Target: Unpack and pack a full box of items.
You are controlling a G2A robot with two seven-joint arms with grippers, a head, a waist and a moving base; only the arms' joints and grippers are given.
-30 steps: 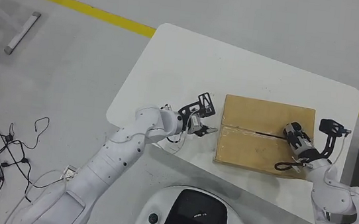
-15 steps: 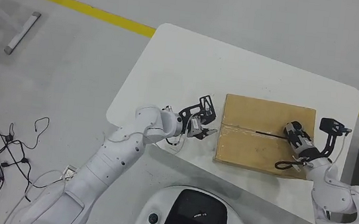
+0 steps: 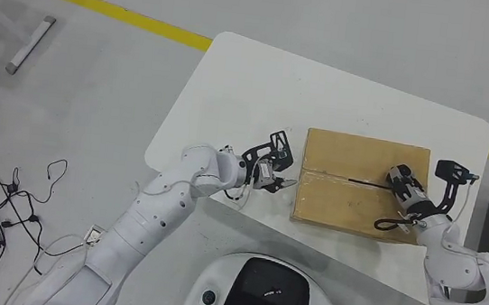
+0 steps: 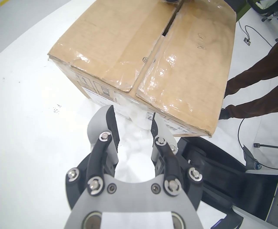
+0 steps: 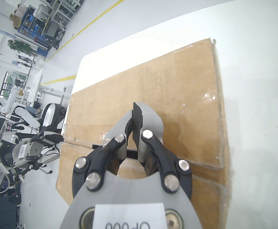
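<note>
Where the box (image 3: 361,184) stands: on the right half of the white table (image 3: 252,90), closer to the near edge than the far one, its long sides running left to right
flaps (image 4: 113,39): both top flaps are folded down flat and meet in a seam (image 3: 328,174) that runs left to right along the middle of the top
tape (image 4: 165,71): clear, wrinkled strips cling to the cardboard by the left end of the seam and over the upper edge of the left face
slit (image 3: 364,180): a dark, narrow opening between the flaps along the right part of the seam
label (image 4: 173,129): white, printed, low on the left face of the box, beside other printed marks on that face
right gripper (image 3: 397,181) (image 5: 135,116): over the right part of the box top, above the seam at the right end of the slit; its fingers are drawn together so that the pads meet or all but meet at the tips, with nothing held between them; whether the tips touch the cardboard cannot be told
left gripper (image 3: 281,180) (image 4: 131,118): low over the table, just left of the box, pointing at its left face below the end of the seam; its fingers stand spread apart with nothing between them, the tips close to the face, contact not discernible
specks (image 4: 55,108): a few small dark marks on the table surface near the left gripper
yellow line (image 3: 89,3): on the grey floor beyond the table's far left corner
cables (image 3: 17,195): dark, loose on the floor well to the left of the table
</note>
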